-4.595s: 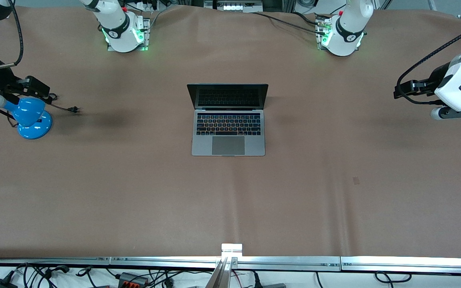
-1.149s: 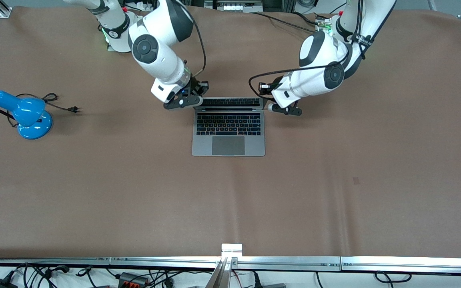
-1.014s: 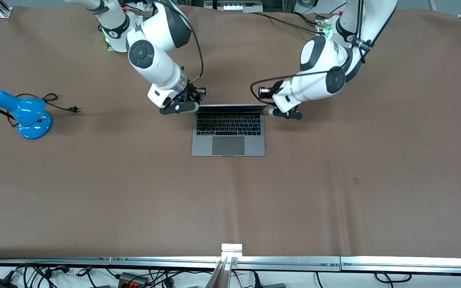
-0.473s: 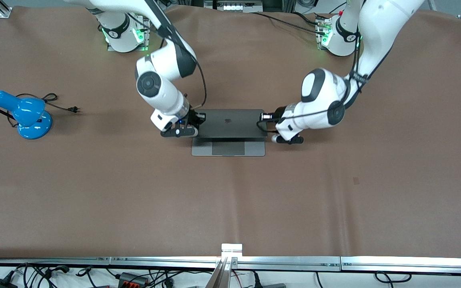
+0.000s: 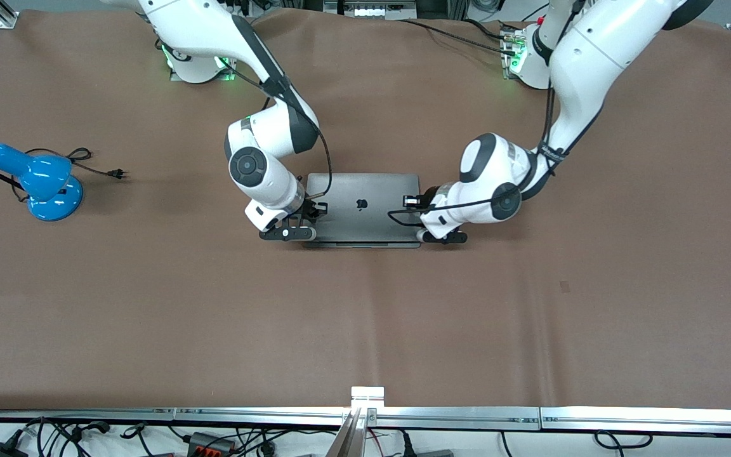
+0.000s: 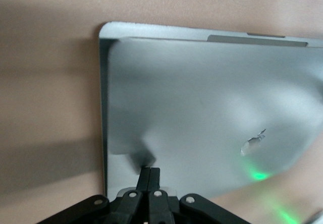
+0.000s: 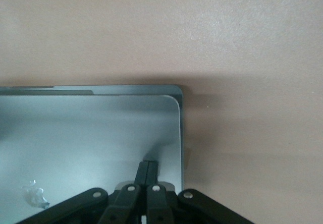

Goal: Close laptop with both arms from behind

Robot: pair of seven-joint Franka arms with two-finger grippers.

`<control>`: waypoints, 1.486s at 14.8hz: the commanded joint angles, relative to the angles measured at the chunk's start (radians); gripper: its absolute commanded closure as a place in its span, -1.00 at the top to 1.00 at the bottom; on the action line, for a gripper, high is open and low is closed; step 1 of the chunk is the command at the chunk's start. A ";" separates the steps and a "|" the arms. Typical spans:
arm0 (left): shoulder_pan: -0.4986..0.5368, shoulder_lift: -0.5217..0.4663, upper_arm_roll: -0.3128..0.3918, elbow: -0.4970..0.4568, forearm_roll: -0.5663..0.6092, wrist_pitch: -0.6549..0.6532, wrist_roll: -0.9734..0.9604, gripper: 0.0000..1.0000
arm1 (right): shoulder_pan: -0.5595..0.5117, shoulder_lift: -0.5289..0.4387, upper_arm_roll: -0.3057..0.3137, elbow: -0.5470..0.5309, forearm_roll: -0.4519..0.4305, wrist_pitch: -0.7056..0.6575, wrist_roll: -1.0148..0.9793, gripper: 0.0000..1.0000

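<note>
Dark apple logo [image 5: 360,204] on the lid, plain in the front view and seen again as a pale mirrored mark in both wrist views; no other writing readable anywhere.

Laptop [image 5: 365,197] at mid-table, between the two arms' ends, lid [image 6: 202,113] folded almost flat over the base, only a thin strip of base showing along the edge nearest the front camera. Half a second ago, lid tilted with the trackpad showing; several seconds ago, upright with the keyboard in full sight; now keyboard and trackpad both covered. Both grippers carried toward the front camera since then, riding down with the lid.

Right gripper [image 5: 287,233] over the lid's corner toward the right arm's end of the table, fingers [image 7: 147,176] pressed together, tips resting on the silver surface near that corner. Left gripper [image 5: 443,237] over the corner toward the left arm's end, fingers [image 6: 150,178] likewise together, tips touching the lid close to its edge. Nothing clamped by either.

Blue desk lamp [image 5: 42,182] well apart toward the right arm's end, unmoved through all frames, black cord and plug [image 5: 118,172] trailing on the brown table cover [image 5: 365,317]. Metal rail [image 5: 365,416] along the edge nearest the front camera, cables below it. Nothing lying between the grippers and the lid.
</note>
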 commanded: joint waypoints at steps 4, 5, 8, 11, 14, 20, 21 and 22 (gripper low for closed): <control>-0.103 0.032 0.085 0.032 0.033 0.064 -0.024 -0.99 | 0.013 0.067 0.003 0.037 -0.022 0.005 0.010 -1.00; -0.091 0.021 0.085 0.032 0.035 0.044 -0.026 -0.99 | 0.014 0.068 0.003 0.038 -0.025 0.004 0.010 -1.00; -0.045 -0.164 0.137 0.038 0.035 -0.254 -0.027 -0.90 | 0.014 0.065 0.002 0.038 -0.025 0.004 0.008 -1.00; -0.045 -0.316 0.304 0.109 0.038 -0.608 -0.017 -0.64 | 0.014 0.026 -0.022 0.060 -0.033 -0.013 0.004 -1.00; -0.042 -0.366 0.429 0.229 0.137 -0.883 -0.006 0.99 | 0.011 -0.092 -0.084 0.069 -0.112 -0.131 -0.003 -1.00; -0.019 -0.505 0.631 0.306 0.306 -0.957 0.191 1.00 | -0.007 -0.215 -0.252 0.286 -0.168 -0.583 -0.110 -1.00; 0.000 -0.507 0.642 0.323 0.306 -0.979 0.229 1.00 | -0.013 -0.214 -0.279 0.337 -0.168 -0.645 -0.145 -0.99; 0.007 -0.525 0.653 0.331 0.306 -1.006 0.232 1.00 | -0.018 -0.215 -0.303 0.377 -0.168 -0.691 -0.182 -0.89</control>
